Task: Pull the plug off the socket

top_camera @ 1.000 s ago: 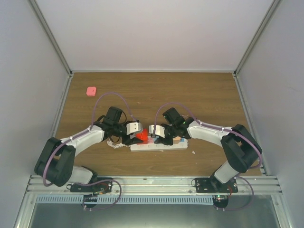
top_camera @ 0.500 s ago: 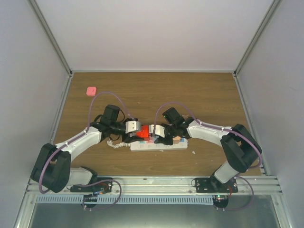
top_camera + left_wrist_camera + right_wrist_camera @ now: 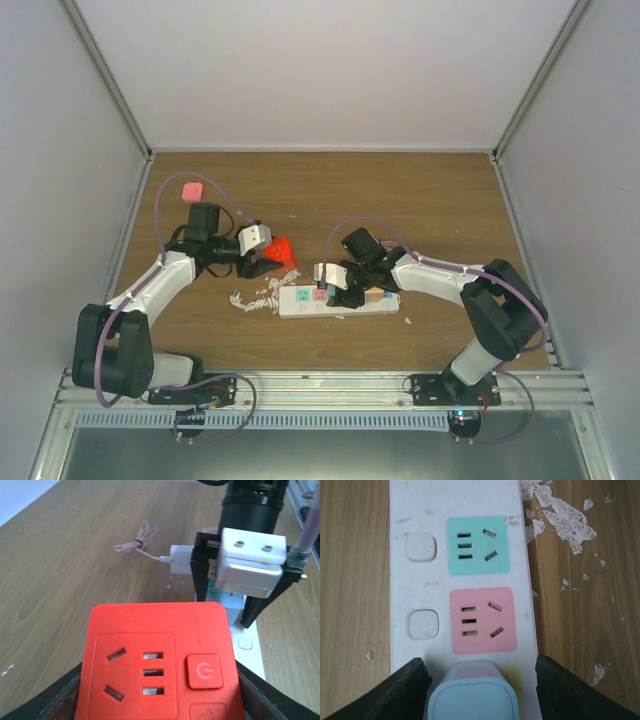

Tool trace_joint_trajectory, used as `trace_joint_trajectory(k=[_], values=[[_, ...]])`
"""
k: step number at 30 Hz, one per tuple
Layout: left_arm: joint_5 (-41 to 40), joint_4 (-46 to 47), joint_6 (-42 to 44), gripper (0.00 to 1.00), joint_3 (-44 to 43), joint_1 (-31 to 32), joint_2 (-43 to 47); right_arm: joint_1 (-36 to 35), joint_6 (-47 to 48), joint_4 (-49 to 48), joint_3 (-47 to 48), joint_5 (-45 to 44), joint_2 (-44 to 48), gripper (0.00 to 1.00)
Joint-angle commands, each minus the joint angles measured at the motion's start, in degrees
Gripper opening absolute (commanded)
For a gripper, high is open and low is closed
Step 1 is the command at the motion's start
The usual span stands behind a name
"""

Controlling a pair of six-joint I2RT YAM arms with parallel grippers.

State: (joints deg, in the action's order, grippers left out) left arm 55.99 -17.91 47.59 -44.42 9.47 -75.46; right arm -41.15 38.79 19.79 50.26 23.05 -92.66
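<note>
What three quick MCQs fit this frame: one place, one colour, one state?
1. Where is the red plug, relative to the socket? A plugged in; B held in the left gripper, lifted clear; C dropped beside it.
2. Free outlets in the right wrist view: A teal panel and pink panel; B red and yellow; C both white.
3. Around the blue plug, the right gripper is: A clamped; B open; C out of view.
Answers: B, the top view shows it held off the socket; A, both show bare slots; B, gaps either side.

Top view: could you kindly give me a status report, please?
Left claw holds red plug, clear of socket. Right claw open astride socket. Nothing obstructing.
</note>
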Motion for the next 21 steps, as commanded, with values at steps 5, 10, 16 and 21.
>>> trace_joint_trajectory(k=[5, 10, 16, 21], values=[[3.04, -4.77, 2.22, 0.24, -5.47, -5.14, -1.12, 0.13, -0.9, 3.49, 0.98, -0.61, 0.88, 0.67], [0.46, -8.87, 4.25, 0.25, -8.86, -6.83, -1.88, 0.28, -0.56, 4.09, 2.46, 0.55, 2.29, 0.73], [-4.06, -16.78, 7.88, 0.26, -15.64, -9.22, -4.6, 1.26, -0.38, 4.14, 4.1, 2.74, 5.54, 0.81], [-9.62, -20.06, 10.4, 0.27, -19.84, -9.3, -5.3, 2.96, -1.48, 3.74, 4.33, 5.08, 9.32, 0.88]])
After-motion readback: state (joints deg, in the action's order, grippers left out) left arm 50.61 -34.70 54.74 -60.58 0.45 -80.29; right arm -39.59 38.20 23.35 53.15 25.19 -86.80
